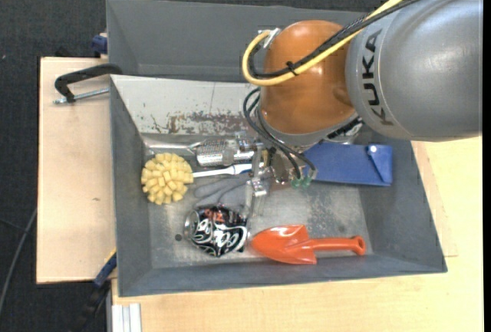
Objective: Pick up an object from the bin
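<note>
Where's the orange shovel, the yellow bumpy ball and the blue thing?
orange toy shovel (282,243), camera view, on its scoop.
yellow bumpy ball (166,178), camera view, on its middle.
blue flat piece (347,164), camera view, on its flat top face.

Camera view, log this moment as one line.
gripper: down in middle of bin, over grey cloth | nearby: yellow brush, orange shovel, blue box

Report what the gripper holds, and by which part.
It cannot be told: the gripper sits over a grey floppy thing and a silvery metal piece, left of the blue box.
</note>
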You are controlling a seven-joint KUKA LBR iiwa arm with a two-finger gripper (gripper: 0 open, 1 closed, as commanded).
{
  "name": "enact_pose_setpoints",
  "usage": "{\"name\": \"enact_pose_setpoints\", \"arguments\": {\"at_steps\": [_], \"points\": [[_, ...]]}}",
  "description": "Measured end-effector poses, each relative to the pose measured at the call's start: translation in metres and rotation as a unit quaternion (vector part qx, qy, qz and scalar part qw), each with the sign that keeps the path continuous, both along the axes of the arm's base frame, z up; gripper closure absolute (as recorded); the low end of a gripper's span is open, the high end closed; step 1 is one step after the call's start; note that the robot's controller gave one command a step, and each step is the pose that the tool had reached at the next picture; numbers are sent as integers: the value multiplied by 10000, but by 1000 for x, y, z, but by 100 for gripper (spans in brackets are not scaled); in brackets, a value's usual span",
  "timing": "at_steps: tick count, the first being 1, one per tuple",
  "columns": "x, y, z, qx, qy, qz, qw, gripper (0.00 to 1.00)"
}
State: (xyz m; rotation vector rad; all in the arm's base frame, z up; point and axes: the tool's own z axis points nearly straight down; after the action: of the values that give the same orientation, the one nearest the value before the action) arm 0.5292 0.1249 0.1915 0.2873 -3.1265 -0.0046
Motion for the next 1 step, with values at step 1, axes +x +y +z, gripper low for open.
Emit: {"name": "enact_pose_setpoints", "arguments": {"at_steps": [1], "points": [[9, 3, -35, 13, -50, -1340, 9910, 0]]}}
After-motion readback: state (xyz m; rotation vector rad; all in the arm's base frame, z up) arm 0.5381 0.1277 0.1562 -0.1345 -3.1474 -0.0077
